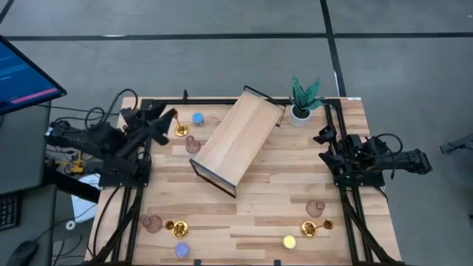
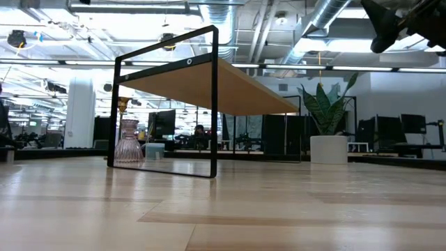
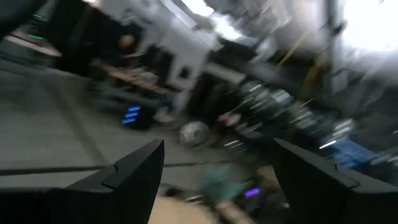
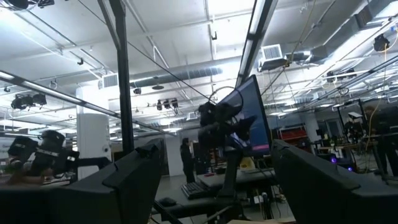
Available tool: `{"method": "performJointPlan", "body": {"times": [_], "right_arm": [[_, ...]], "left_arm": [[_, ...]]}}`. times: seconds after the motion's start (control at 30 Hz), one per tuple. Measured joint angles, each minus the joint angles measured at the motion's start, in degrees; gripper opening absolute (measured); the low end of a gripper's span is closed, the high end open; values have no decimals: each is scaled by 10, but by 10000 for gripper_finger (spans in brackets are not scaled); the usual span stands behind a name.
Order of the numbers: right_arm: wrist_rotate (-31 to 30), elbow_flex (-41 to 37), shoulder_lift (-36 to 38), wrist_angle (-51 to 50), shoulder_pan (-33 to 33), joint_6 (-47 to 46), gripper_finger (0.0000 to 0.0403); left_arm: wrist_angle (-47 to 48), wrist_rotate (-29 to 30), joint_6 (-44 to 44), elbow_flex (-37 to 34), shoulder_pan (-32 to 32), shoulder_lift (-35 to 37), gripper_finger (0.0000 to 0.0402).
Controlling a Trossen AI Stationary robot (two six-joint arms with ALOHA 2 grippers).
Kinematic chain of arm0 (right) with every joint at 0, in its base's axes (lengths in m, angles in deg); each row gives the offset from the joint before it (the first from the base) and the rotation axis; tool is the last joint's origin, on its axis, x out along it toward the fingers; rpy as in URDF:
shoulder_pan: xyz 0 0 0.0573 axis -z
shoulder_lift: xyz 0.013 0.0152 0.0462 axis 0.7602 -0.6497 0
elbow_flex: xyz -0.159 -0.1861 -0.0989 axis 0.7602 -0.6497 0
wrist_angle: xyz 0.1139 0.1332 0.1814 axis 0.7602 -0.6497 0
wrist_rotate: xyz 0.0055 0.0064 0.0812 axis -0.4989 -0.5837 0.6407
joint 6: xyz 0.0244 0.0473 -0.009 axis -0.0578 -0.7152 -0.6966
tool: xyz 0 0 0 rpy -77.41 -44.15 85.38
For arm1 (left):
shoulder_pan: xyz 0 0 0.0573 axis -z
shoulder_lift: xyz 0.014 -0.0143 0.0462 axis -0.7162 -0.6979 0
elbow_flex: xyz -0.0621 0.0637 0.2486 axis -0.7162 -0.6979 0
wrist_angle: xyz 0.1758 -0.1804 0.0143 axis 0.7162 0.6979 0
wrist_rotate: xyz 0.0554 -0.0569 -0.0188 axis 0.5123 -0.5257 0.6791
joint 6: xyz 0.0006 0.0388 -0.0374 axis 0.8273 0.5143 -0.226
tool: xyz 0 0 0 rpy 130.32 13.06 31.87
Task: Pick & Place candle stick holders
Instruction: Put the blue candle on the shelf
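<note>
Candle stick holders stand upright on the wooden table in three groups. At the far left are a gold one (image 1: 182, 131), a blue one (image 1: 198, 118) and a pink one (image 1: 193, 145), the pink one also in the low view (image 2: 128, 141). At the near left are pink (image 1: 153, 223), gold (image 1: 176, 226) and violet (image 1: 181, 250) ones. At the near right are pink (image 1: 316, 209), gold (image 1: 310, 229) and yellow (image 1: 289, 241) ones. My left gripper (image 1: 168, 118) (image 3: 217, 180) is open, raised beside the far-left group. My right gripper (image 1: 325, 137) (image 4: 214, 186) is open at the table's right edge.
A wooden shelf on a black frame (image 1: 238, 140) stands slantwise across the table's middle. A green plant in a white pot (image 1: 301, 102) stands at the far right. A monitor (image 1: 22, 74) and cables lie beyond the left edge.
</note>
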State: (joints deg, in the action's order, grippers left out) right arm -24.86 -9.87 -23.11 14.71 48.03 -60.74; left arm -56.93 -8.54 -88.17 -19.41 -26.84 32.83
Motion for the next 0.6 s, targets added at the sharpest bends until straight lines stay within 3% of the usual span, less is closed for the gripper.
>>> {"method": "performJointPlan", "body": {"times": [0.17,0.33,0.4,0.5,0.6], "right_arm": [[0,0,0,2,0,0,286],[0,0,0,3,0,0,286],[0,0,0,12,0,0,286],[0,0,0,45,0,0,286],[0,0,0,110,0,0,286]], "left_arm": [[114,68,4,79,0,-19,294],[147,116,4,93,0,-16,294],[153,70,3,93,0,-14,294],[151,-81,-32,93,0,-5,294],[153,-193,-79,93,-7,-4,294]]}}
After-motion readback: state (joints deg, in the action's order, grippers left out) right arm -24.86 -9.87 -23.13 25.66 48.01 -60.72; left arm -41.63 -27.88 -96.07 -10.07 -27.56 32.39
